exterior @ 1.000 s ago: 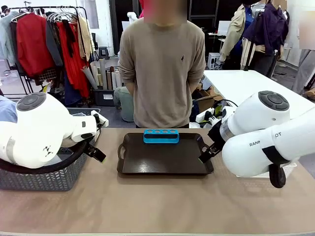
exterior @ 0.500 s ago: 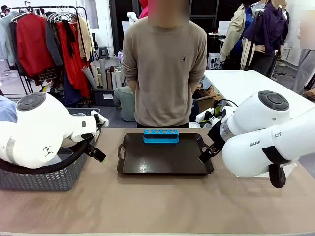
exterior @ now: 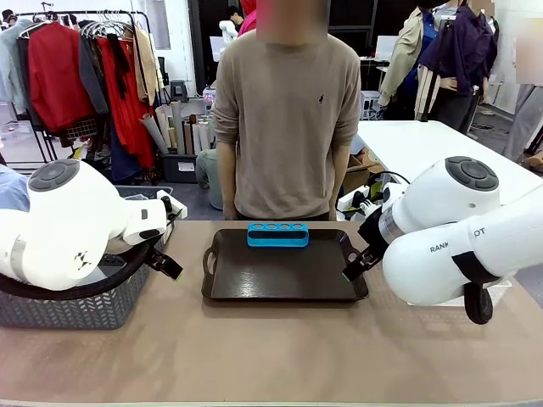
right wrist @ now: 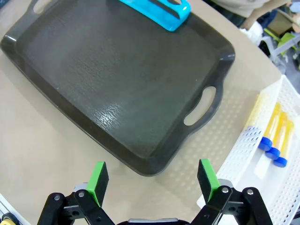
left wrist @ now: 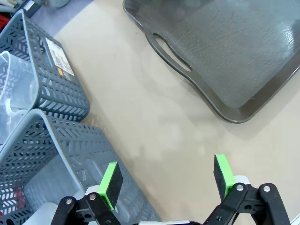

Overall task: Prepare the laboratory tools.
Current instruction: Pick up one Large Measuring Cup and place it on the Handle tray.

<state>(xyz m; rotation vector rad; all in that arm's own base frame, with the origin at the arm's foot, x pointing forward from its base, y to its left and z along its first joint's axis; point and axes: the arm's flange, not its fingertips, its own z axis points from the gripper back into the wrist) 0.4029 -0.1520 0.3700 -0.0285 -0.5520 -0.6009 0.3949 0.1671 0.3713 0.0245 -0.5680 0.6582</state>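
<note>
You are, as I judge it, at the very start of the work. On the dark tray [exterior: 280, 273] in the middle of the table [exterior: 271, 356] stands only the blue rack [exterior: 277, 234]. It sits at the tray's far edge, on the person's side, and its four holes look empty.

The blue-capped tubes [right wrist: 273, 137] of yellow liquid lie flat, side by side, in the white mesh basket [right wrist: 243, 154] just beside the tray's right handle. A clear beaker [left wrist: 14, 89], as far as I can tell, sits in one of the grey baskets [left wrist: 61, 93] on the left.

The next move is probably to take a tube to the rack. This calls for you to bring the right gripper [right wrist: 152, 179] over the white mesh basket and lower it on one tube only. They lie close together, so the fingers must be lined up with care.

The right gripper is wide open and holds nothing; it hangs above the table at the tray's near right corner. The left gripper [left wrist: 167, 180] is also wide open and empty, above bare table between the grey baskets and the tray, touching neither.
</note>
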